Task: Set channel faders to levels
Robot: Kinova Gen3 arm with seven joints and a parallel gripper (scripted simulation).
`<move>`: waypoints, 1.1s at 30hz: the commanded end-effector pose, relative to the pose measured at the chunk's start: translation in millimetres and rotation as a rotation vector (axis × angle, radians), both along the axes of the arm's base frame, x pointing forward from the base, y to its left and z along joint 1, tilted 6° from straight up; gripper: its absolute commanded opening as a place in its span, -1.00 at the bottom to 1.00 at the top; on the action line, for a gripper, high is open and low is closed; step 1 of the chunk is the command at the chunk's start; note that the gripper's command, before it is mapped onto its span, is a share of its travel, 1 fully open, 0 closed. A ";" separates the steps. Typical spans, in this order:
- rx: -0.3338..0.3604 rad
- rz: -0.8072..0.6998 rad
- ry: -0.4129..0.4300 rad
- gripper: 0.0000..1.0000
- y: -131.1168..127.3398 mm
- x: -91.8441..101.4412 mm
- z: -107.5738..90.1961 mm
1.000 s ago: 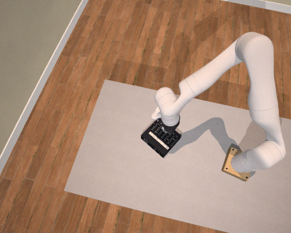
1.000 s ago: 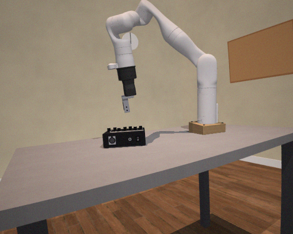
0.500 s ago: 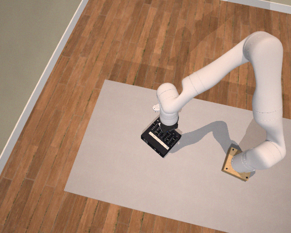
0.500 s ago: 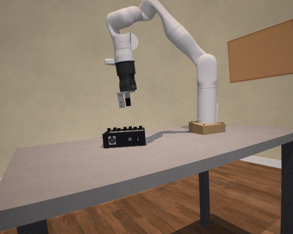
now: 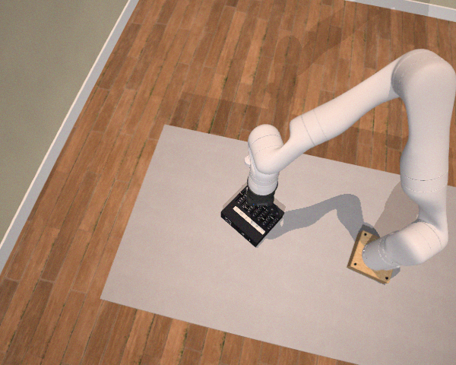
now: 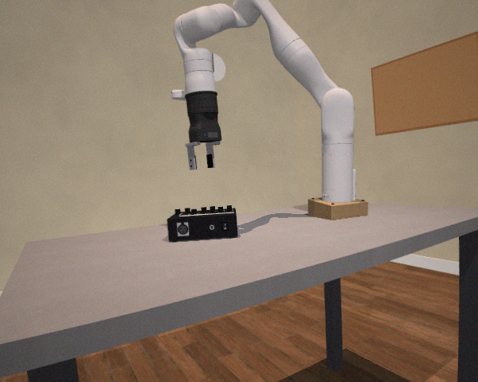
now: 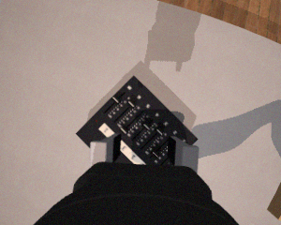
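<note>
The desk [image 6: 201, 225] is shown standing on its feet on the table [image 6: 354, 242], well below the gripper [image 6: 201, 156], whose fingers are only partly open and hold nothing. The approach step is judged to be in hand; next, a descent onto one fader cap [image 6: 211, 208] is called for.

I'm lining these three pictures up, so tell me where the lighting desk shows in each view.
Top: the lighting desk sits just left of centre on the table, partly under the wrist, turned diagonally.
Exterior: left of centre, rear panel facing the camera, well below the open gripper.
Wrist: centre, turned diagonally, its near edge behind the fingers.
Shared landmark: the arm's wooden base plate, beside the desk in all three views.
</note>
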State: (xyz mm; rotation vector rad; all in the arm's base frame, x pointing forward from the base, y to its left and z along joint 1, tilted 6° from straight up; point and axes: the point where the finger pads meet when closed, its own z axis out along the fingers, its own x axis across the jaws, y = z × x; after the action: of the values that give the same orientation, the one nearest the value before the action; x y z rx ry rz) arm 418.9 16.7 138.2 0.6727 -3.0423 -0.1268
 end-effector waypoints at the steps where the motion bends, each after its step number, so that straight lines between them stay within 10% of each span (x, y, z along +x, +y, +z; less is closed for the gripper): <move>1: 0.000 -0.045 -0.010 1.00 0.2 2.1 4.4; 33: 0.021 -0.228 -0.021 1.00 4.7 5.3 11.8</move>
State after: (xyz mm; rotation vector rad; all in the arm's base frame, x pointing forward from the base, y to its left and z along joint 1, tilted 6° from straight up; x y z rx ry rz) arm 423.8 21.4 149.4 0.3272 -3.1299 -0.1577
